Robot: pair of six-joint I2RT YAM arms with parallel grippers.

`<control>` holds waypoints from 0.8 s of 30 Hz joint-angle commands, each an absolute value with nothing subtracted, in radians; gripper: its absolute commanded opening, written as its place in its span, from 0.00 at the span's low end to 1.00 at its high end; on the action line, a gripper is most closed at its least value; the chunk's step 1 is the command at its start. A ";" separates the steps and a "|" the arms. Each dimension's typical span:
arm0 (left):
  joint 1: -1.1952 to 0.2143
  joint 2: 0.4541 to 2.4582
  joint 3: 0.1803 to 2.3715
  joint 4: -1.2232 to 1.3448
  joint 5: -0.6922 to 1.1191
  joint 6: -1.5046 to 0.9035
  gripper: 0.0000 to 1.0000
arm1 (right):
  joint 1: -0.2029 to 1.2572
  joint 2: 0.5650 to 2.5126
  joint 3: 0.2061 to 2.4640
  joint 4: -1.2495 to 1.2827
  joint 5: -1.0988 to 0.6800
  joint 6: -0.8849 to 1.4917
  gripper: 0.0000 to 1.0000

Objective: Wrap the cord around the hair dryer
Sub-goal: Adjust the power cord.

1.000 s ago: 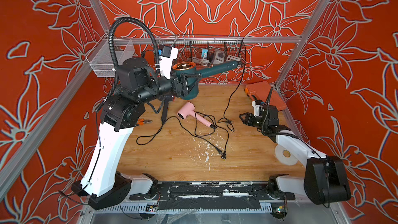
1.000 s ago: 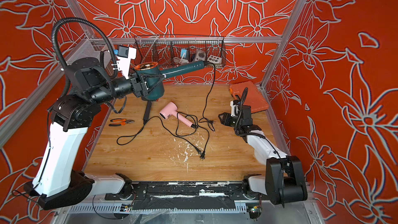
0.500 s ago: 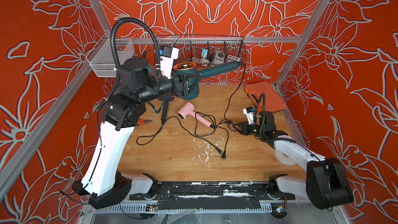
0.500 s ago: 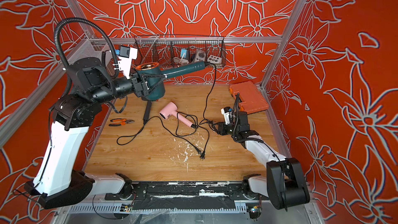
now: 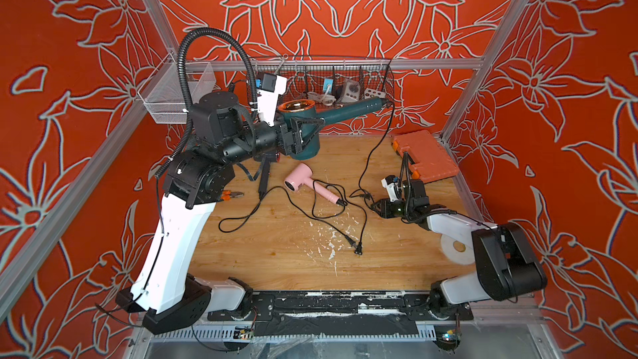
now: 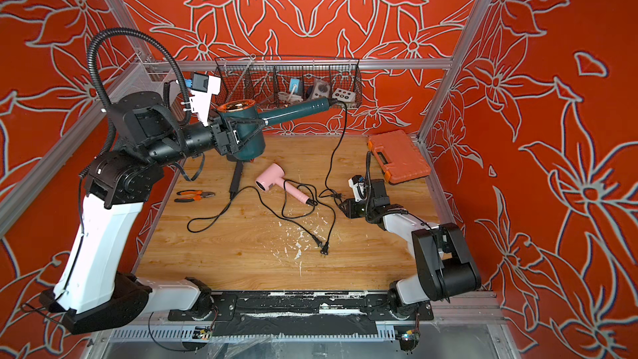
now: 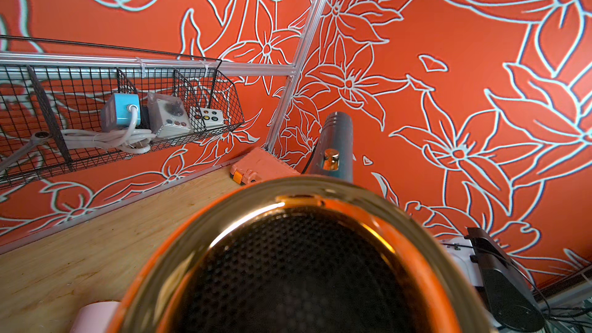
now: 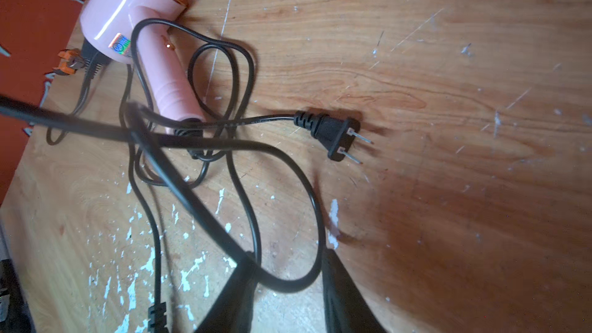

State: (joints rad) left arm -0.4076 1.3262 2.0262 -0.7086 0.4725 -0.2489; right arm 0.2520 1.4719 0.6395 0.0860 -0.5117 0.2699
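- Your right gripper (image 5: 376,207) has left its place by the orange plastic tool case (image 5: 428,157) at the far right. It has swung left toward the middle of the wooden tabletop (image 5: 276,264) and dropped low.
- Its fingers have drawn narrower. In the right wrist view they straddle a loop of black cord (image 8: 208,144) with a gap still showing, so nothing is pinched yet.
- That likely means you are about to take the slack you need for the first turn. No cord is wound on the dryer yet.
- Your left gripper (image 5: 303,131) is clamped on the barrel of the dark green hair dryer (image 5: 345,112), held high over the far left of the table. The handle points right toward the wire basket (image 5: 388,74), and the cord hangs from its end down to the tabletop.
- The left arm is reared up, forearm roughly level. The right arm is stretched flat, wrist just above the wood.
- A small pink hair dryer (image 5: 300,181) lies nearby with its own cord tangled close, so check you are closing on the right one.
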 commanded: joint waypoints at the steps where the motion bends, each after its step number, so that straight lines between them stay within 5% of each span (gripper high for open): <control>1: -0.413 1.312 2.049 -0.621 0.482 -0.250 0.00 | 0.253 1.505 0.687 0.157 -0.472 0.277 0.36; 4: -0.413 1.309 2.049 -0.624 0.476 -0.244 0.00 | 0.254 1.526 0.708 0.171 -0.472 0.279 0.30; 7: -0.413 1.309 2.051 -0.634 0.464 -0.231 0.00 | 0.253 1.514 0.731 0.146 -0.455 0.276 0.00; 16: -0.391 1.311 2.048 -0.677 0.300 -0.094 0.00 | 0.202 1.238 0.942 -0.269 0.005 0.246 0.00; 24: -0.238 1.317 2.098 -0.660 0.261 -0.074 0.00 | 0.136 1.099 1.100 -0.493 0.082 0.330 0.00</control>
